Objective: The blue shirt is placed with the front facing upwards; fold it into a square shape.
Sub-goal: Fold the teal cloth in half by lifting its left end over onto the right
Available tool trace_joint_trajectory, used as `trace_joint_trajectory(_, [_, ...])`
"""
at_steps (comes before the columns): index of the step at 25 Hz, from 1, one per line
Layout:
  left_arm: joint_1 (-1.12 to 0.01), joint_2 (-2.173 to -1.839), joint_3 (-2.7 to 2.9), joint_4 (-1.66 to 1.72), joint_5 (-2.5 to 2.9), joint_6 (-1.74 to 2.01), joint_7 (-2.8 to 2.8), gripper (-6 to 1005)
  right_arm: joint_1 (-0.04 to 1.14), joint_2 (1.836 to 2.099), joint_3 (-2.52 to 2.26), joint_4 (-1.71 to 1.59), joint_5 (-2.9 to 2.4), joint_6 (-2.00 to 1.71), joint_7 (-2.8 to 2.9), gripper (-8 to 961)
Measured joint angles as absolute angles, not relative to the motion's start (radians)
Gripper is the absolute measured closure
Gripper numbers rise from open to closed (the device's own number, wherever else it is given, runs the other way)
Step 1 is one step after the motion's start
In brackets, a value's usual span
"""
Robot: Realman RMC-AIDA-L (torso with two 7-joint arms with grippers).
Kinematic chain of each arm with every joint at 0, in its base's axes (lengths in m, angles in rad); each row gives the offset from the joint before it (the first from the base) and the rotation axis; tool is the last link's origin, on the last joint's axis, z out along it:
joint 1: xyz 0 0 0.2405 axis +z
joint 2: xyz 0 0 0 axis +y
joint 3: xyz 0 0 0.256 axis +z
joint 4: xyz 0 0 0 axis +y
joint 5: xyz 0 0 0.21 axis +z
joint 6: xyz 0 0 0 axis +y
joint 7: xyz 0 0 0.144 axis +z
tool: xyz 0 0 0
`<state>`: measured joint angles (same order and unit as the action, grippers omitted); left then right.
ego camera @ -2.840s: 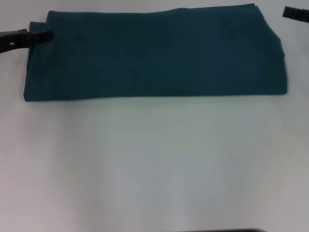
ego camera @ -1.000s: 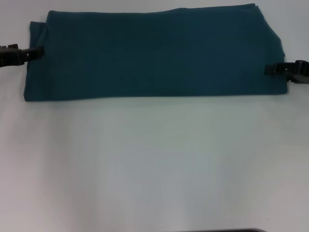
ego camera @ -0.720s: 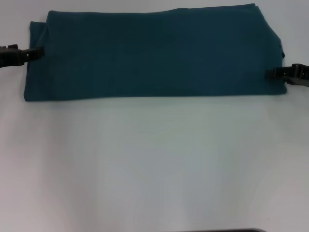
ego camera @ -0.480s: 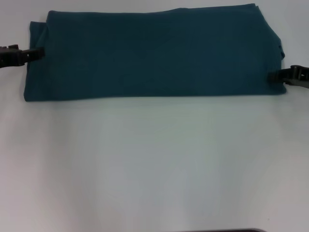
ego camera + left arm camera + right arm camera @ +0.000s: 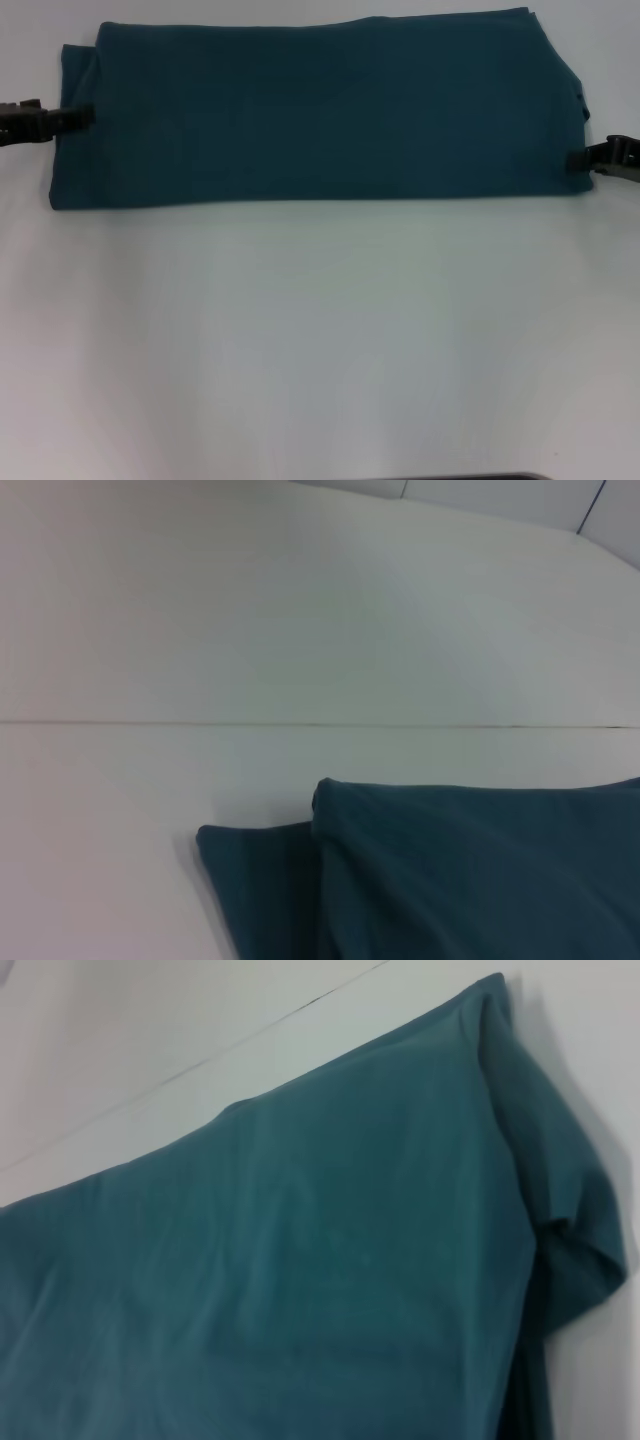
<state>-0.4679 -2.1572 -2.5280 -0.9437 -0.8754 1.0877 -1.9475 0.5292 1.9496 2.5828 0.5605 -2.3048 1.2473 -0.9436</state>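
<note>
With jaws I cannot tell open or closed, the left gripper [image 5: 88,115] and right gripper [image 5: 573,160] at the ends of the dark teal-blue cotton shirt [image 5: 320,110] in the upper frame may catch only its top layer, spoiling the fold.

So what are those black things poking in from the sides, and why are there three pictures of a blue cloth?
Those black things are the robot's two hands, called grippers. The big picture comes from a camera on the robot's head, looking down at a white table. On it lies the blue shirt, folded into a long strip with its plain side up. The left gripper sits at the strip's left end, and the right gripper at its right end. I cannot tell whether either one is pinching the cloth.

The other two pictures come from little cameras on the robot's wrists. One shows the shirt's left end close up, the other its right end. The grippers themselves do not show there.
</note>
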Motion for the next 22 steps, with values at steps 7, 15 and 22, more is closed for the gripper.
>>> trace_joint_trajectory(7, [-0.443,-2.142,-2.528,-0.939,-0.874,1.144,-1.983,204,0.529,1.947,2.583,0.569,-2.304,1.255,-0.942,941])
trace_joint_trajectory(15, [-0.434,-2.095,-2.541,-0.865,-0.874,1.217,-2.015,210,0.527,1.944,2.583,0.571,-2.304,1.261,-0.945,942])
trace_joint_trajectory(22, [-0.438,-2.077,-2.532,-0.842,-0.860,1.241,-2.038,216,0.525,1.943,2.584,0.571,-2.305,1.261,-0.945,942])
